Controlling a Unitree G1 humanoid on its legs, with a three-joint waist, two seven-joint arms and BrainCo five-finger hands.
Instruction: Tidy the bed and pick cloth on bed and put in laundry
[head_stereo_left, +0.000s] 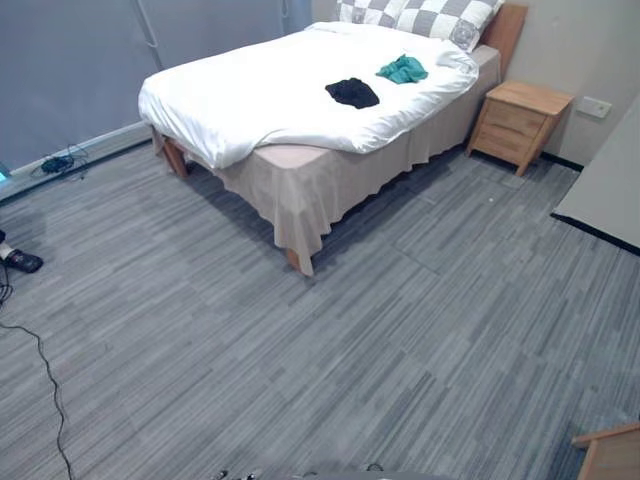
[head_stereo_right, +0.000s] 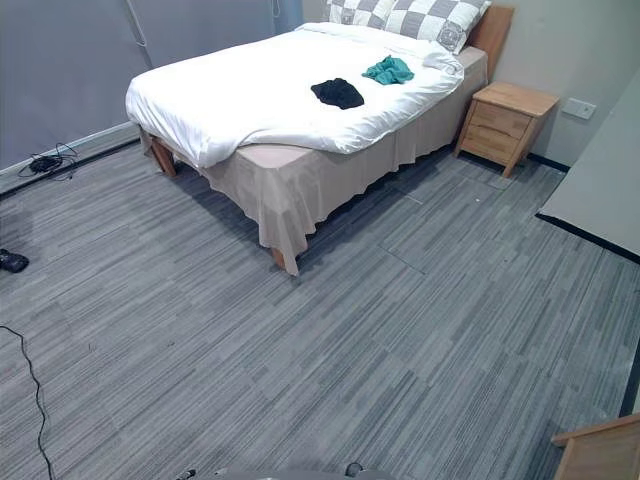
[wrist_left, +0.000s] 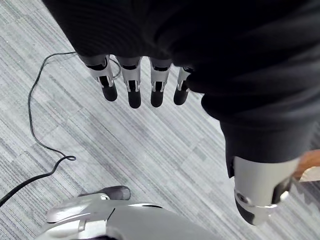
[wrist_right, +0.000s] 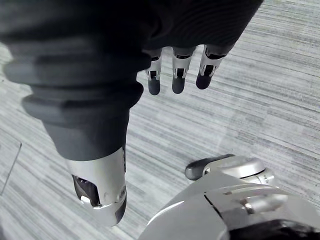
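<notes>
The left hand (wrist_left: 133, 87) hangs down over the grey floor (head_stereo_left: 350, 350). Its fingers are straight and a little apart, and it holds nothing. The right hand (wrist_right: 177, 75) hangs the same way on the other side, with loose, straight fingers and nothing in it. Only floor lies under both hands.

The bed (head_stereo_left: 310, 185) is well away from both hands, out in front of them and across the floor. A white blanket (head_stereo_left: 250, 90) covers most of it. At the corner closest to the hands the blanket is bunched up and pulled back, so a bit of the pinkish mattress (head_stereo_left: 290, 155) shows. A beige skirt hangs down around the bed's sides.

Two cloths lie on top of the blanket, on the part of the bed far from the hands. The black cloth (head_stereo_left: 352, 92) is a small crumpled heap. The green cloth (head_stereo_left: 402, 69) is just past it, closer to the pillows, and the two do not touch. The right hand's side is nearer to them than the left hand's side.

Grey and white checked pillows (head_stereo_left: 420, 15) lean at the far end of the bed, against a wooden headboard (head_stereo_left: 508, 30). A small wooden nightstand (head_stereo_left: 518, 120) stands just beside the bed, on the right hand's side.
</notes>
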